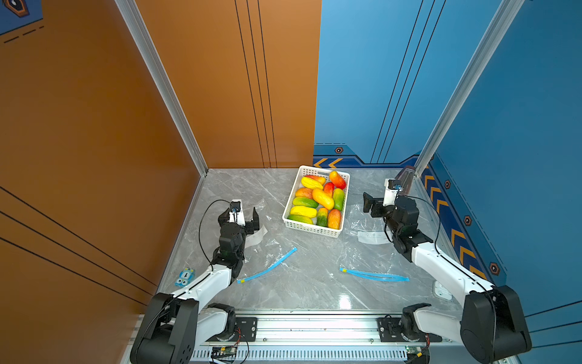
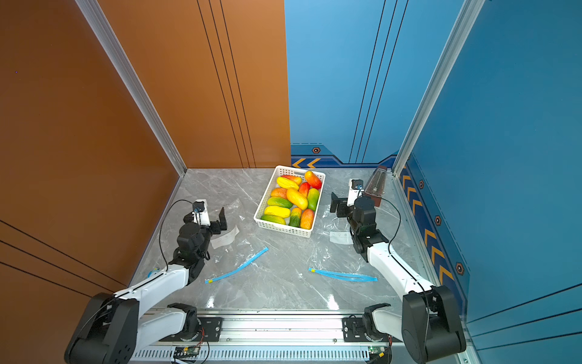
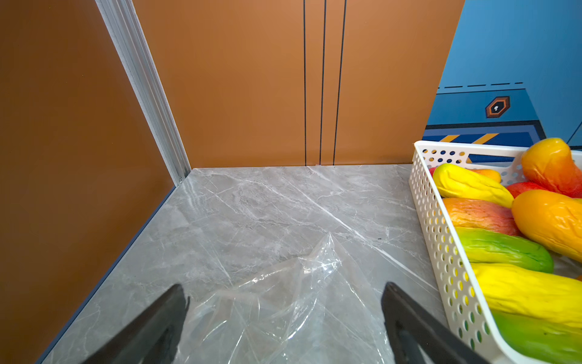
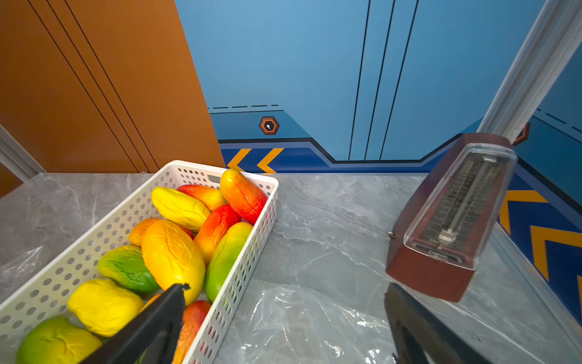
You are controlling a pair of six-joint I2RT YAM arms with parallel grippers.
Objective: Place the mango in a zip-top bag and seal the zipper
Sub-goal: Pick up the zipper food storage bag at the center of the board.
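Fingers (image 3: pixel 157 321) stand wide apart on both arms, and nothing is held. The left gripper (image 3: pixel 285 288) hangs over the far end of the left bag (image 1: pixel 271 241), and the right gripper (image 4: pixel 286 287) sits beside the basket (image 1: pixel 315 231), above the right bag (image 1: pixel 368 252). Every mango is in that basket at mid-table, piled close, with an orange-yellow mango (image 1: pixel 322 198) lying on top. Both bags lie flat, their blue zippers (image 1: pixel 267 266) towards the robot. The right one looks parted along its middle, but whether the left one is open I cannot tell.

So the pick comes first, by my reading. The top mango is the clean choice, because nothing pins it. The right arm is nearest, so it should come in from above and close across the fruit's narrow width, not its length, then lift straight up so the neighbours stay put. It should mind the basket wall and keep the elbow clear of the metronome (image 4: pixel 441 220) in the corner. The left arm would do well to work a bag mouth open meanwhile, since limp film won't gape unaided.
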